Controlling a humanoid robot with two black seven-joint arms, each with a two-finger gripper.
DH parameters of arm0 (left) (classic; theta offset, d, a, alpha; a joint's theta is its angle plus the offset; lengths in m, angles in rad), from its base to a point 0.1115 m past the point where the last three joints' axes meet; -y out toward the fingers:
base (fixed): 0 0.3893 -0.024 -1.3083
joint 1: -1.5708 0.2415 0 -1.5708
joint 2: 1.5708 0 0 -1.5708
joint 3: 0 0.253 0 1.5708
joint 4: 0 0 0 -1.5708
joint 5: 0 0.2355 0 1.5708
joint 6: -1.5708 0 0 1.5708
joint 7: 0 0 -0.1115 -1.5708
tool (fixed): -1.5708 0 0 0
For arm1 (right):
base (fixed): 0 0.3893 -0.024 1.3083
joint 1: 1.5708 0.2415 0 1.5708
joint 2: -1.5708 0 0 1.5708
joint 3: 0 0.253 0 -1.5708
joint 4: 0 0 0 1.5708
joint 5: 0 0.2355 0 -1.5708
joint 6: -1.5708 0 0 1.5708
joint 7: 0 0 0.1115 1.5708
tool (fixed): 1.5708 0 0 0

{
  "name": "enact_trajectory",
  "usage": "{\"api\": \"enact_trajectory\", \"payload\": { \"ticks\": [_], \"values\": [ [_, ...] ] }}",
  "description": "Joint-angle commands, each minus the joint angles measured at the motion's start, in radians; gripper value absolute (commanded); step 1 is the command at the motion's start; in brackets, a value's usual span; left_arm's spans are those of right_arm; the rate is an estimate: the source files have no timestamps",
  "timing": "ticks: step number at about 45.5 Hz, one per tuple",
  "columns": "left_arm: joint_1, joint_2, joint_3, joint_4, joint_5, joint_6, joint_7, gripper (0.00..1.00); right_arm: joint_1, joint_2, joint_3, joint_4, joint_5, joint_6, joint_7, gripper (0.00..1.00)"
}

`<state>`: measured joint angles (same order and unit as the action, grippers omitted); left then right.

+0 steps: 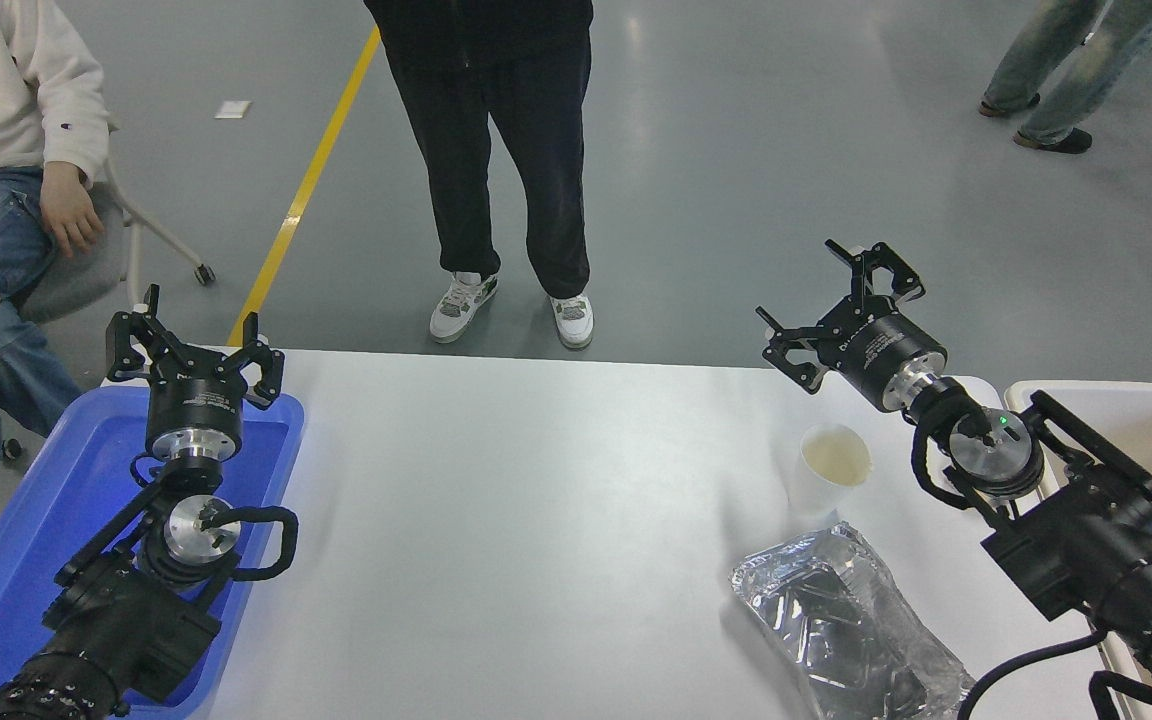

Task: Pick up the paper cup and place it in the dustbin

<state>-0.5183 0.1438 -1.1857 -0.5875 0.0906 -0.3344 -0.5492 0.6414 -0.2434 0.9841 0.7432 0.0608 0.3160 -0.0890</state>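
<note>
We find the paper cup (833,468) standing upright on the white table (536,520) in the right half of the frame, its mouth open to us and showing a pale cream inside. It looks empty, though from this height we cannot be sure nothing sits at the bottom. Just below it in the frame lies a crushed foil tray (841,625), close to the cup's base, perhaps touching it. The dustbin (1151,410) shows only as a cream corner at the right edge, largely hidden behind the right arm.

We judge the cup to be very light and thin-walled: it will tip or skid at a slight nudge, and a hard squeeze would buckle it. The stiffest part is the rolled rim, so we would take it across the upper wall just under the rim, with a gentle close, coming from the side away from the foil.

The right gripper (841,300) hangs above the table's far edge, up and slightly right of the cup in the frame and apart from it, fingers spread wide and empty. Its wrist angles toward the upper left, the forearm running back to the lower right corner. The left gripper (194,355), also spread and empty, is parked over the blue tray (26,520) at the lower left.
</note>
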Motion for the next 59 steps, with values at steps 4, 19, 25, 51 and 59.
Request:
{"api": "enact_trajectory", "payload": {
  "ticks": [4,19,25,51,59],
  "values": [
    [0.000,0.000,0.002,0.000,0.000,0.000,0.000,0.99,0.021,-0.053,-0.024,0.054,-0.108,-0.008,-0.006,1.00],
    [0.000,0.002,0.002,0.000,0.000,0.000,0.000,0.99,0.027,-0.260,-0.096,0.314,-0.170,-0.054,-0.051,1.00],
    [0.000,0.002,0.002,0.000,0.000,0.000,0.000,0.99,0.030,-0.332,-0.119,0.349,-0.171,-0.060,-0.052,1.00],
    [0.000,0.002,0.002,0.000,0.000,0.000,0.000,0.99,0.533,-0.807,-0.728,0.581,-0.159,-0.054,-0.043,1.00],
    [0.000,0.002,0.002,0.000,0.000,0.000,0.000,0.99,0.825,-0.872,-1.024,0.642,-0.157,-0.032,-0.040,1.00]
  ]
}}
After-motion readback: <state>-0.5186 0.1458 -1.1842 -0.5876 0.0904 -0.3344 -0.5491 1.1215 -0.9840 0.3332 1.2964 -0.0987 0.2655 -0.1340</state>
